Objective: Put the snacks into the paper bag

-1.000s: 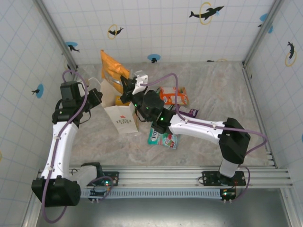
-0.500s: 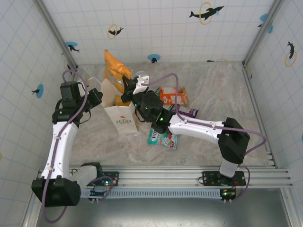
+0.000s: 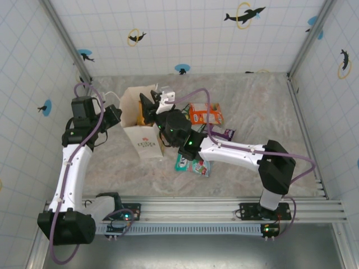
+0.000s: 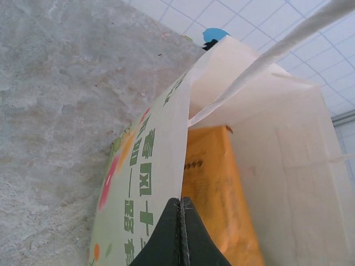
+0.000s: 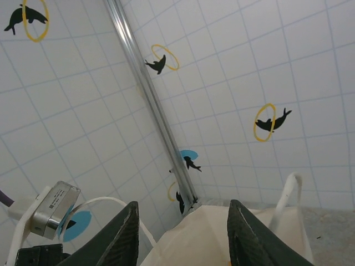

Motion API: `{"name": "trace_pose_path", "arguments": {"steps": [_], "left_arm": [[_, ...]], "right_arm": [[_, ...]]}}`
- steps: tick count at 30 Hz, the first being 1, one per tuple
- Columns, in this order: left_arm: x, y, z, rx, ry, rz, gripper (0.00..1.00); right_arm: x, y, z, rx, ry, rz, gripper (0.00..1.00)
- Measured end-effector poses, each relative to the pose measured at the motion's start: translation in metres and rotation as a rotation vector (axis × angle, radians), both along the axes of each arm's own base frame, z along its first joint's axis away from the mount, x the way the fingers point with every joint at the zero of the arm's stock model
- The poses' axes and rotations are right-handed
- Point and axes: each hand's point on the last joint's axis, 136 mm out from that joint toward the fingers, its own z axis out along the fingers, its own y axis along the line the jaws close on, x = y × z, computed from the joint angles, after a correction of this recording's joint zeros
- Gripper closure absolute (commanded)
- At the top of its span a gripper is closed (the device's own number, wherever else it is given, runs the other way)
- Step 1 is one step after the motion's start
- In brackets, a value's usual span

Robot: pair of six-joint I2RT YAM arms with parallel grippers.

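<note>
The paper bag (image 3: 145, 143) stands left-rear on the table (image 3: 252, 106), with an orange packet (image 4: 216, 183) inside. Its wall is pinched by the left gripper (image 4: 180, 206). The right gripper (image 5: 183, 208) is held above the mouth, spread, empty. Drop judged done; the teal packet (image 3: 192, 164) is to be fetched next.

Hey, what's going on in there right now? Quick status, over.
Left gripper shut on paper bag rim. Right gripper open, empty, above bag mouth. Orange packet inside; other packets on table. Nothing blocking.
</note>
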Motion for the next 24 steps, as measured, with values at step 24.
{"name": "trace_pose_path", "arguments": {"steps": [24], "left_arm": [[0.000, 0.000, 0.000, 0.001, -0.001, 0.000, 1.00]], "right_arm": [[0.008, -0.171, -0.070, -0.152, 0.234, -0.173, 0.51]]}}
